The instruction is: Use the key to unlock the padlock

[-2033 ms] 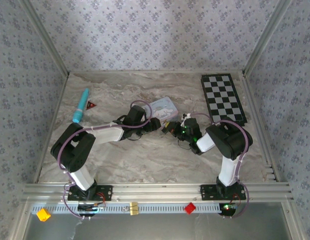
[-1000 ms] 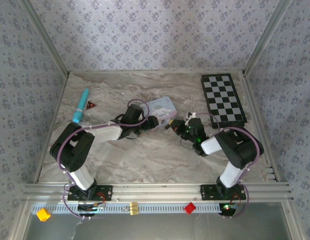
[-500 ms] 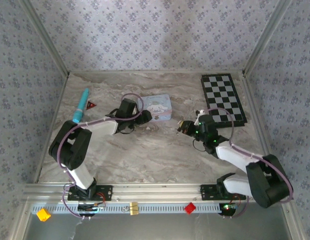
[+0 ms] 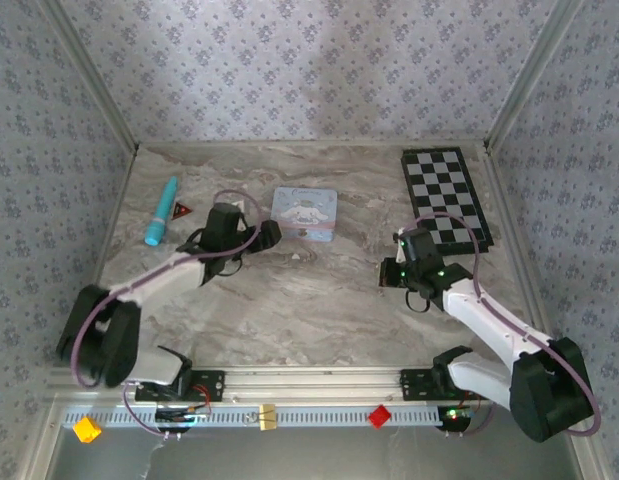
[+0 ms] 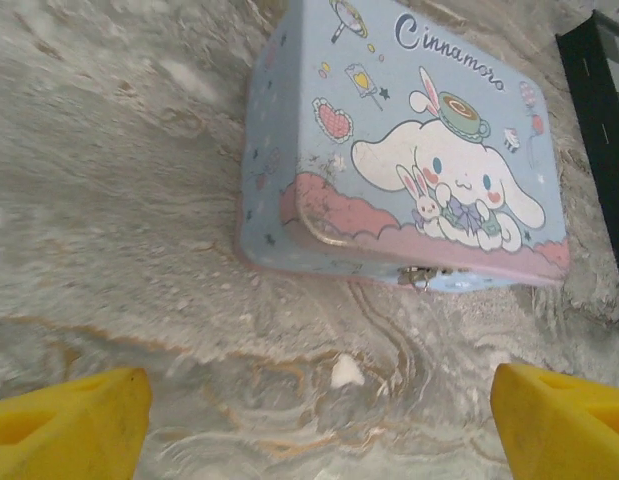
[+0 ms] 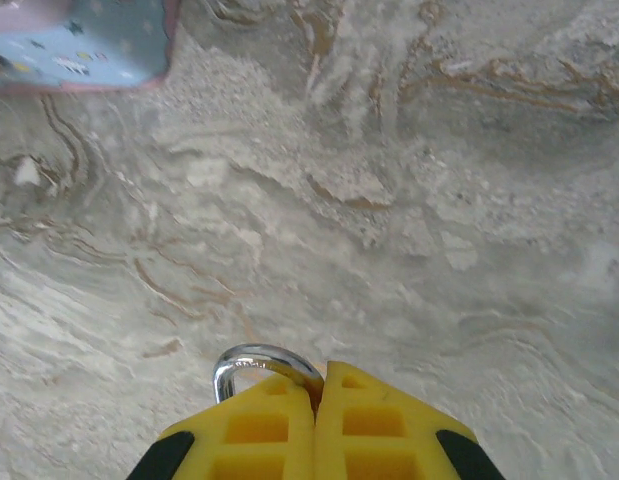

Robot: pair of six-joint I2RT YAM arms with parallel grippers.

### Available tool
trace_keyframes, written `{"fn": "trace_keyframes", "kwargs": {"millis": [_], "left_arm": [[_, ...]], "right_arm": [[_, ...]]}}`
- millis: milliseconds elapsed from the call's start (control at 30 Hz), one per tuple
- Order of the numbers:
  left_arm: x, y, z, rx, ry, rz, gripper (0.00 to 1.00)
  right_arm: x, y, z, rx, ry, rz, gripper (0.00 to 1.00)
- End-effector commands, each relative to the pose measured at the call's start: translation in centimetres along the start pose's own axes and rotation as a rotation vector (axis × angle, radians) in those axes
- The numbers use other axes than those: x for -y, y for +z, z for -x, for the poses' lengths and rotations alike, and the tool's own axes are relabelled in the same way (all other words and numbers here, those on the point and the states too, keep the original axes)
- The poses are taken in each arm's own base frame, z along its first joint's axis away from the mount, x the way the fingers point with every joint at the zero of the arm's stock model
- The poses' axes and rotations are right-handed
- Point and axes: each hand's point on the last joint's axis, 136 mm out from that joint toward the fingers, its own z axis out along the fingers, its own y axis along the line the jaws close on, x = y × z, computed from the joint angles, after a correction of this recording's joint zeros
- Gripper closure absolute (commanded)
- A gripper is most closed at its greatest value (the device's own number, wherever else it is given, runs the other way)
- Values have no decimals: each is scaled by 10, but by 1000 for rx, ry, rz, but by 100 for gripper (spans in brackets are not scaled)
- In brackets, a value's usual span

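Observation:
My right gripper [image 6: 317, 385] is shut on the padlock, whose silver shackle [image 6: 257, 362] curls out between the yellow fingers; its black body is hidden behind them. In the top view the right gripper [image 4: 389, 275] hovers over bare marble, right of centre. My left gripper [image 4: 264, 236] is open just left of the pale blue cartoon tin [image 4: 305, 213]. Its yellow fingers [image 5: 69, 425] frame bare marble in front of the tin [image 5: 409, 160], whose small metal latch [image 5: 421, 274] has nothing hanging on it. I cannot make out the key.
A chessboard [image 4: 446, 195] lies at the back right. A turquoise tube [image 4: 161, 210] and a small red triangle [image 4: 181, 210] lie at the back left. A white chip [image 5: 346, 372] marks the marble near the tin. Wallpapered walls close in three sides.
Both arms have drawn apart from the tin. The left gripper has backed off leftward and the right gripper has moved right with the padlock. The tin now shows uncovered.

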Motion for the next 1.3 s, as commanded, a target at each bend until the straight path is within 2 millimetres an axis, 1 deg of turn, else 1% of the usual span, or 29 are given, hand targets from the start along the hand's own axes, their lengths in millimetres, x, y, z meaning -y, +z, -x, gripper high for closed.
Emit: {"fn": "trace_keyframes", "kwargs": {"millis": [0,200,467,633,733,833,933,1033,1200,1267], "left_arm": [[-15,-22,0,73,89,50,11],[-31,-57,-8,186,129,58,11],[-45,-89,-19,283,170,48,10],[-56,-98,-26,298,179,83,9],[-59,-98,-30,294,182,87,9],[-61,-100,-29,307,177,92,9],[-64,-102,-28,308,175,114,9],[-64,-102,-28,309,171,111,9],[-63,-103,-27,310,174,111,9],[-63,-104,-26,311,177,113,8]], "right_arm": [[9,-2,-12,-89,-57,-73,100],[4,20,-16,-156,-85,-93,100],[-6,47,-17,-223,-122,-104,100],[-8,56,-17,-247,-143,-128,100],[-9,60,-19,-264,-162,-141,100],[-10,63,-19,-270,-172,-148,100],[-10,65,-19,-275,-180,-159,97],[-11,64,-20,-281,-191,-164,91],[-16,57,-16,-263,-212,-154,80],[-19,52,-15,-255,-229,-147,70]]}}
